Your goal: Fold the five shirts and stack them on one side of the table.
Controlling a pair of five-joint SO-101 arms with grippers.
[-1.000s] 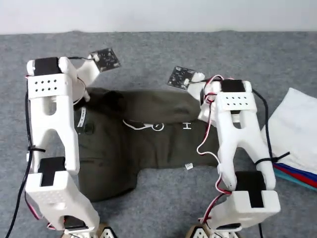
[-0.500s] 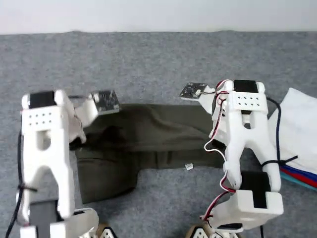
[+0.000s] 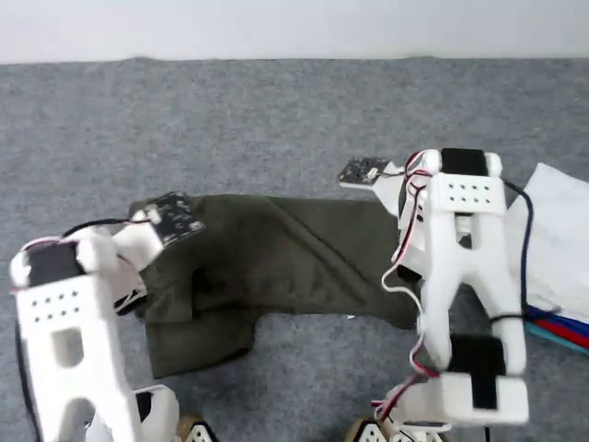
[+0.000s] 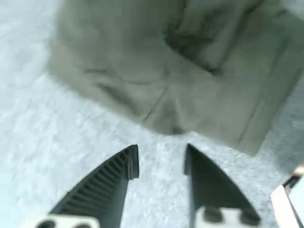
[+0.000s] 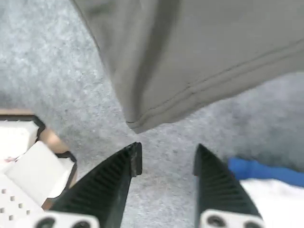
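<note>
Near the olive shirt (image 3: 294, 258), left gripper (image 4: 161, 164) and right gripper (image 5: 166, 161) are held spread; corners should be pinched evenly.

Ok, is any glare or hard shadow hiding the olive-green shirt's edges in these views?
High view: even light, no glare; the olive-green fabric shirt darkens only in its creases. Left wrist view: soft shadow in one fold, edge visible beyond the open left gripper. Right wrist view: thin shadow under the stitched hem, near the open right gripper.
</note>
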